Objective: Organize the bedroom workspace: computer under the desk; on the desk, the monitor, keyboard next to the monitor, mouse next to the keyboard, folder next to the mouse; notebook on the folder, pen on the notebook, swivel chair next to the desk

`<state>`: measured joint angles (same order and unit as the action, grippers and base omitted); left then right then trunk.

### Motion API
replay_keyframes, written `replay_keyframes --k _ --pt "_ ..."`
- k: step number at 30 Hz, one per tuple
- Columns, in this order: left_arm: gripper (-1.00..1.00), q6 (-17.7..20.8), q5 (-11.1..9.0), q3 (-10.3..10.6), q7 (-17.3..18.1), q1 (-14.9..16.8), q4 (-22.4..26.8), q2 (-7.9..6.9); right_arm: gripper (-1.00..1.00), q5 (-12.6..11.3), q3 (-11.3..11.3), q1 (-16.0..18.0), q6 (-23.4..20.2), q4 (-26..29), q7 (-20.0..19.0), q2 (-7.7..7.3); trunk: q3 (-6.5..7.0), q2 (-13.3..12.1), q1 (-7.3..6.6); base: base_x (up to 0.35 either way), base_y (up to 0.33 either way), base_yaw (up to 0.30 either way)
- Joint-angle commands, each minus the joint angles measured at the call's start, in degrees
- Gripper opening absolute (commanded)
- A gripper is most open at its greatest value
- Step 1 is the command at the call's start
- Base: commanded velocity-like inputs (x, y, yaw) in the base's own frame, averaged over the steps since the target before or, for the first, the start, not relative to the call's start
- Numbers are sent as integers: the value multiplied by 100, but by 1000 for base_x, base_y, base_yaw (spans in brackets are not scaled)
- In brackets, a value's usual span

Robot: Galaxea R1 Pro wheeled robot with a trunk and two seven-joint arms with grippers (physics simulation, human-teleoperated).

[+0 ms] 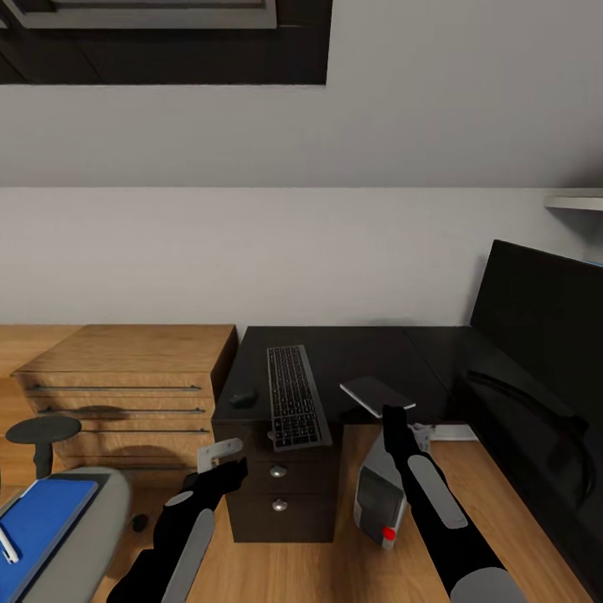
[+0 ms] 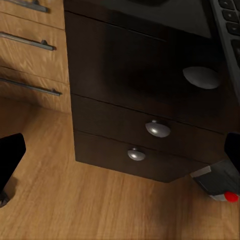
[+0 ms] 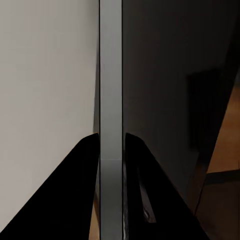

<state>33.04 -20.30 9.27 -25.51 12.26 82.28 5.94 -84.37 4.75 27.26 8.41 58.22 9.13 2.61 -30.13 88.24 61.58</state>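
My right gripper (image 1: 392, 414) is shut on the dark notebook (image 1: 376, 393), which it holds by one edge at the front of the black desk (image 1: 360, 352). In the right wrist view both fingers (image 3: 87, 165) pinch the notebook's thin grey edge (image 3: 111, 75). The keyboard (image 1: 293, 395) lies on the desk with the mouse (image 1: 244, 399) to its left. At the right stands the monitor (image 1: 544, 322). The computer (image 1: 379, 496) sits on the floor under the desk. At the lower left is the swivel chair (image 1: 88, 519), with the blue folder (image 1: 38, 521) and white pen (image 1: 7, 546) on its seat. My left gripper (image 1: 222, 461) hangs open before the drawers (image 2: 120, 125).
A light wooden drawer chest (image 1: 126, 377) stands against the desk's left side. The desk's dark drawer unit has round silver knobs (image 2: 157, 129) and sits just left of the computer (image 2: 220, 182). Wooden floor (image 1: 335, 569) lies open between my arms.
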Motion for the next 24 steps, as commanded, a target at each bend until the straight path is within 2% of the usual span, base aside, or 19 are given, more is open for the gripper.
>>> replay_keyframes --k 1,24 --pt "100 13 -63 7 -56 4 34 0 -100 -60 17 5 46 7 10 -4 -25 45 22 4 0 0" --pt "100 20 -71 5 -59 4 161 3 -100 -61 19 5 55 -4 -14 -74 -438 968 528 0 0 0"
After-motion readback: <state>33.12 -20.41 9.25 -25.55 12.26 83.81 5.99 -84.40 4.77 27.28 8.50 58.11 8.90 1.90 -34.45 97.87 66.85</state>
